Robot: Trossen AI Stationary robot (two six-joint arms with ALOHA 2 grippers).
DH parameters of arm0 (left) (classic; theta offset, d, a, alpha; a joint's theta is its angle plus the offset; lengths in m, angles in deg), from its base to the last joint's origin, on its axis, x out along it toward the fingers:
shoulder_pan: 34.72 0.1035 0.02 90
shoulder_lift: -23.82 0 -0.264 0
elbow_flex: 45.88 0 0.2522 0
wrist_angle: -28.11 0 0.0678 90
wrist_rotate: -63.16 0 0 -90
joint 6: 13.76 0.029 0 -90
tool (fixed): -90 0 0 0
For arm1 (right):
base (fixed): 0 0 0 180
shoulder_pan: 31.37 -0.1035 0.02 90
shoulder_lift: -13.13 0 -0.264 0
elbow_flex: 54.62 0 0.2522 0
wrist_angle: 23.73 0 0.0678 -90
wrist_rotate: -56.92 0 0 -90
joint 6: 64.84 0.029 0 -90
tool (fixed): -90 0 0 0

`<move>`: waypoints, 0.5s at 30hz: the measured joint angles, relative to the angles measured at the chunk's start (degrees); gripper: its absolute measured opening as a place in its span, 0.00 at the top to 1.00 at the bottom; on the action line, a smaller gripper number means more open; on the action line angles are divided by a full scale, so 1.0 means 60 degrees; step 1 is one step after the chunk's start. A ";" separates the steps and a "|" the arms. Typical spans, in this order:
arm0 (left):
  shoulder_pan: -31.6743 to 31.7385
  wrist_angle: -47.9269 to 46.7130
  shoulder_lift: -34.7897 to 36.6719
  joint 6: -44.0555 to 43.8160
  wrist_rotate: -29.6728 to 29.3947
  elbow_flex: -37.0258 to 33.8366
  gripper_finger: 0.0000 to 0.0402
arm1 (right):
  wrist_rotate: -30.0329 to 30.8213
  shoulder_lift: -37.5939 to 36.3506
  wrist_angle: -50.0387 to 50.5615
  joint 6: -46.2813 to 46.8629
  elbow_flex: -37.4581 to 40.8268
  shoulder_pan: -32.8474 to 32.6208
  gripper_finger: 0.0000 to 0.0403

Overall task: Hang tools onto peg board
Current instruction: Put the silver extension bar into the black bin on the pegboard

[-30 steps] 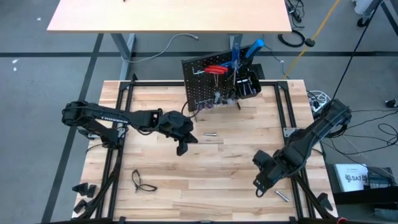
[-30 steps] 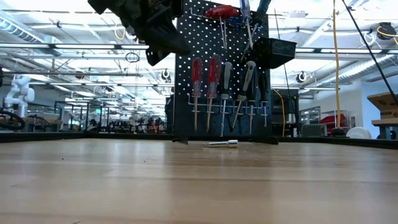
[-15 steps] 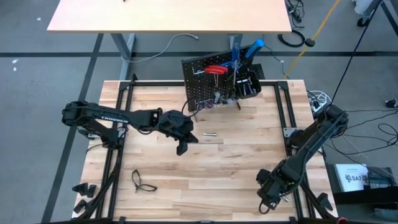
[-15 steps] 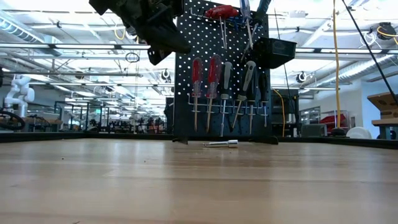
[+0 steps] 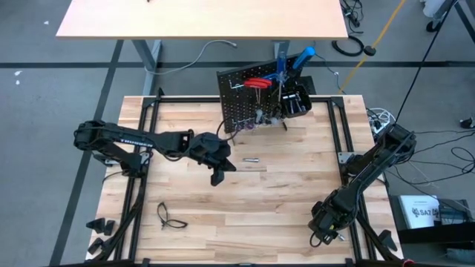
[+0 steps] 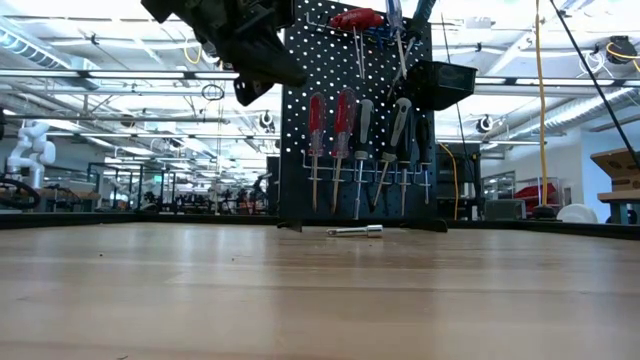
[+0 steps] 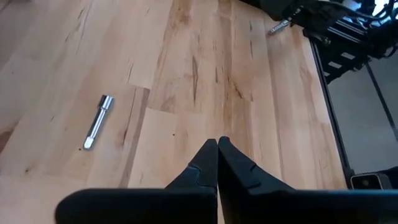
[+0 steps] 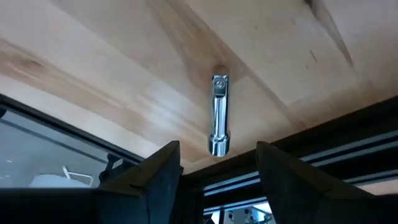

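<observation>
Right gripper (image 8: pixel 214 168): low over the near right corner of the table (image 5: pixel 193 200), at the table's edge by the dark frame rail. Its two fingers (image 8: pixel 155 180) stand apart with nothing between them.
Silver bit by the right gripper (image 8: pixel 217 115): lies flat on the wood just ahead of the parted fingertips, lined up with the gap between them but not yet inside it. No finger touches it. Its thicker socket end points toward the gripper and the thin end points away. In the high view the gripper's body hides most of it.
Left gripper (image 7: pixel 217 144): raised above the middle of the table, in front of the peg board (image 5: pixel 245 104). Its fingers are pressed together, tip to tip, and hold nothing.
Second silver bit (image 7: pixel 97 122): lies on the wood off to one side of the left gripper's closed tips, well clear of them. In the low view it lies flat in front of the board's feet (image 6: pixel 355 231).
Peg board: stands upright at the far edge of the table, with a small black bin (image 6: pixel 440 82) on its upper right.
Hung tools: a row of screwdrivers (image 6: pixel 340 145) hangs on the lower hook rail, two with red handles and others darker. Red and blue handles show near the top of the board (image 5: pixel 260 82).
Other item: a pair of glasses (image 5: pixel 167 216) lies on the table's near left part.
</observation>
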 joint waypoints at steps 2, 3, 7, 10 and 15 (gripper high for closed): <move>-0.0004 -0.0001 0.0000 -0.0129 -0.0070 0.0000 1.00 | -0.0009 0.0000 -0.0183 -0.0003 0.0132 0.0000 0.52; -0.0004 -0.0003 0.0000 -0.0136 -0.0087 0.0000 1.00 | -0.0010 0.0000 -0.0304 0.0004 0.0218 -0.0001 0.53; -0.0004 0.0003 0.0000 -0.0138 -0.0208 0.0000 1.00 | -0.0012 0.0000 -0.0983 0.0295 0.0505 -0.0030 0.56; -0.0004 0.0006 0.0000 -0.0143 -0.0212 0.0000 1.00 | 0.0003 0.0011 -0.1230 0.0652 0.0712 -0.0170 0.57; -0.0004 -0.0021 0.0000 -0.0143 -0.0218 0.0000 1.00 | -0.0123 0.0264 -0.2035 0.1518 0.1158 -0.0727 0.60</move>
